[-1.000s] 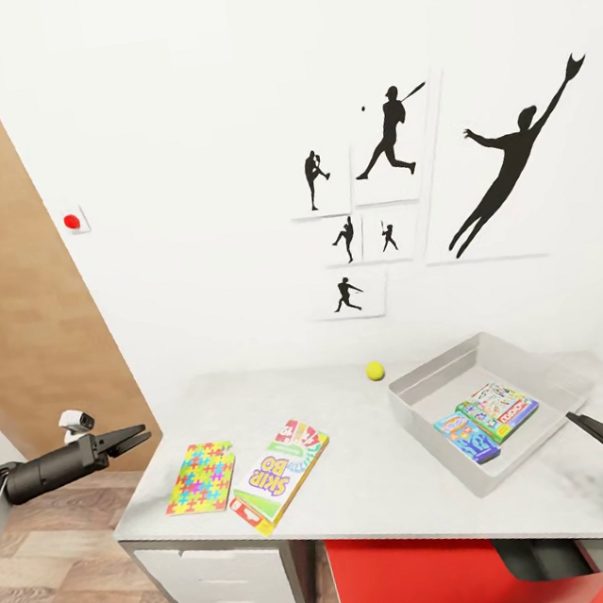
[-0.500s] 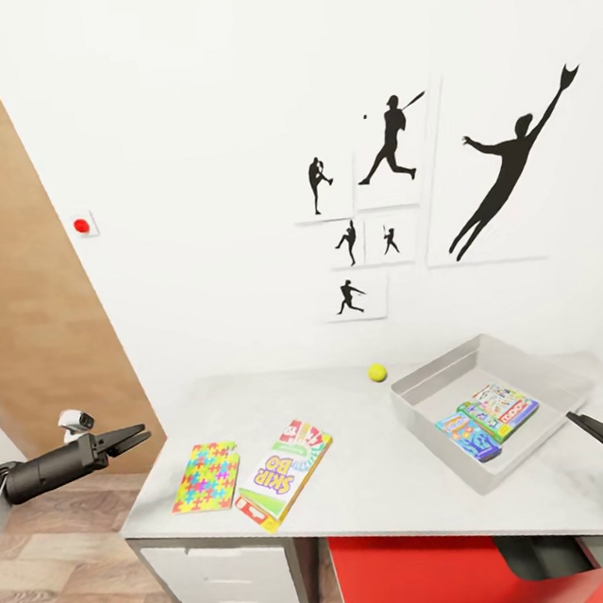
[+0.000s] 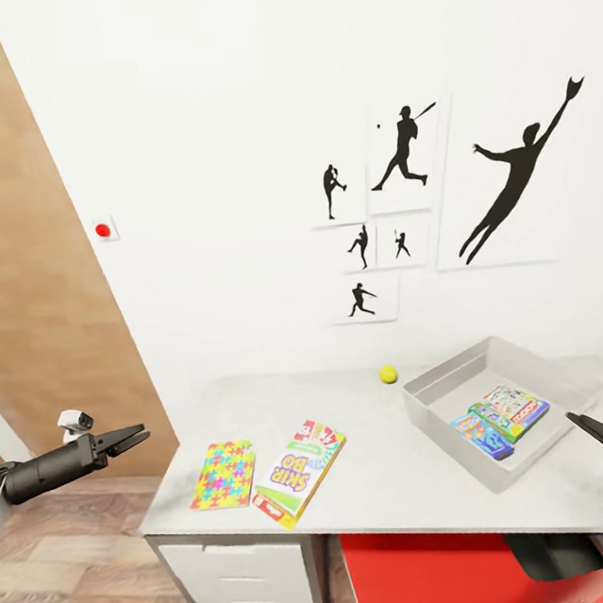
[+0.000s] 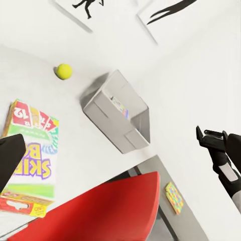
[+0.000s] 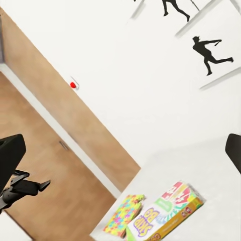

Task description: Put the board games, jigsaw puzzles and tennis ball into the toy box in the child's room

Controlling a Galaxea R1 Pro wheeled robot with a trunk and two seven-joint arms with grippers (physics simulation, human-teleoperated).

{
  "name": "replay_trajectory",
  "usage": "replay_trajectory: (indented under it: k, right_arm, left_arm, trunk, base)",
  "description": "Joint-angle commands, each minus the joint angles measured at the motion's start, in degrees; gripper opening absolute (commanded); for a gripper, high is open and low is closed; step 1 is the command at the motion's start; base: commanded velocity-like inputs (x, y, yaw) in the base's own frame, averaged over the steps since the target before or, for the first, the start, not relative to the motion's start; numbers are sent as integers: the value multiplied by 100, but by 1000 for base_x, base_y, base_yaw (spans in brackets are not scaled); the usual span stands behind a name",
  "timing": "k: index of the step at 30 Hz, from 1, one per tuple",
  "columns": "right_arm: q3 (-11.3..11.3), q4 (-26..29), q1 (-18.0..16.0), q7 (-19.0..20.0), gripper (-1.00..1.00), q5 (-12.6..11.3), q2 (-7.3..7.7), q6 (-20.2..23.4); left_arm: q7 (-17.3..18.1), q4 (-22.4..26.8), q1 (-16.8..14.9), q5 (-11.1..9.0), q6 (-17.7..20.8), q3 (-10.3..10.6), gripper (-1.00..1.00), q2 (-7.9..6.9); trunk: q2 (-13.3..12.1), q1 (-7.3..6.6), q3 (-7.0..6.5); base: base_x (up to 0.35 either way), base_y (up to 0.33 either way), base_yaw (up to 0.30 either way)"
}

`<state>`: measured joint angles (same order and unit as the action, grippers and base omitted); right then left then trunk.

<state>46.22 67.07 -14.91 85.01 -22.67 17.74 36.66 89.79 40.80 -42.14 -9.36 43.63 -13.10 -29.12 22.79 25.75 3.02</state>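
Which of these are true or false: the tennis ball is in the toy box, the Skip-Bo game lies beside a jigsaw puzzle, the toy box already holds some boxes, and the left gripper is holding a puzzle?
1. The tennis ball is in the toy box. False: it sits on the table, beside the box.
2. The Skip-Bo game lies beside a jigsaw puzzle. True.
3. The toy box already holds game boxes. True.
4. The left gripper holds a puzzle. False: it hangs empty, off the table's end.
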Motion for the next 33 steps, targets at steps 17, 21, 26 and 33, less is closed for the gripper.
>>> replay_trajectory:
  k: [17,21,26,33]
  right_arm:
    - [10,2,-5,8,100,-2,2,61]
    - [10,4,-4,7,100,-1,2,60]
    - [10,3,-6,7,100,1,2,60]
    - [10,6,-5,7,100,8,2,60]
  left_arm:
    - [21,-2,-5,3,59,7,100,-8]
    - [21,-2,-7,-1,61,4,100,-8]
    - [21,-2,-6,-3,60,8,100,-13]
    - [21,-2,-7,-3,63,2,100,-14]
  trunk:
    - [13,3,-69]
    - [13,3,-88]
    - [13,3,-111]
    - [13,3,-143]
  base:
    - [-85,265,211]
    - [-16,280,250]
    - [-5,283,253]
    - [6,285,253]
